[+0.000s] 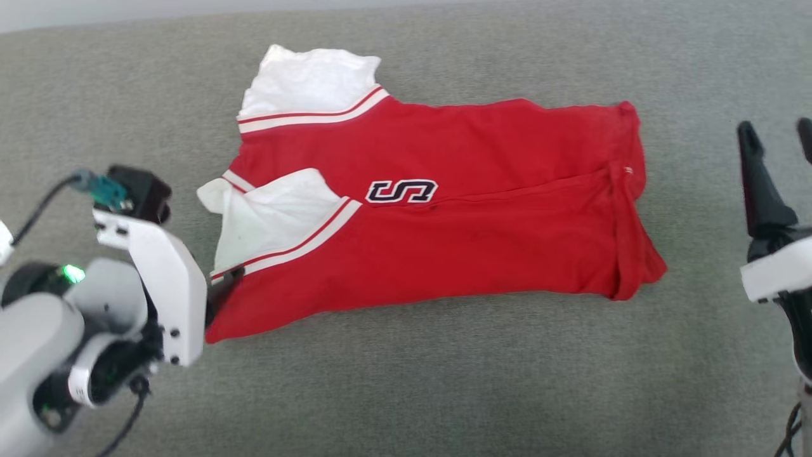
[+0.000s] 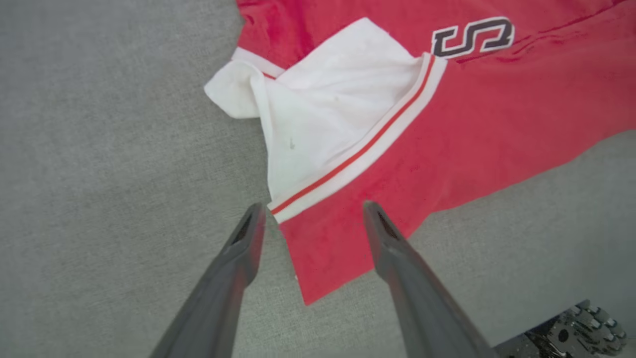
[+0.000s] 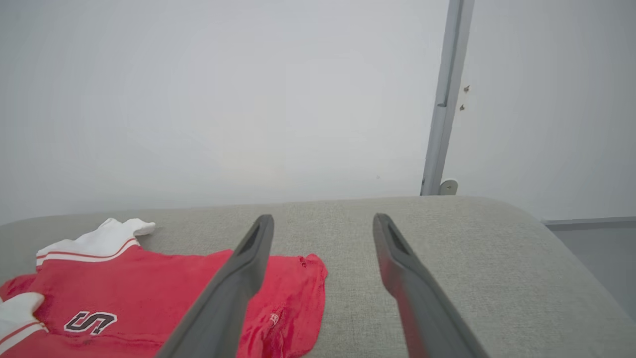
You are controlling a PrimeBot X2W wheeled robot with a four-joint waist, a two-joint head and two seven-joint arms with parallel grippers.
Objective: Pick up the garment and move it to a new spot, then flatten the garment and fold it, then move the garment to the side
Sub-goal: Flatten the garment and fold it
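Between left end effector (image 2: 310, 213) and right end effector (image 3: 323, 222) lies one garment (image 1: 457, 241).

The left arm (image 1: 38, 355) is a rounded pale grey shell with a green light (image 1: 73, 274) glowing beside a black ring. A flat white bracket (image 1: 168, 285) with small dark screws carries a black camera block (image 1: 143, 190), fed by a teal plug (image 1: 104, 189) and a grey cable (image 1: 38, 212). The jaws are long, dark grey, tapered fingers (image 2: 233, 278) with hollowed tips. On the right they rise from a white collar (image 1: 777, 273).
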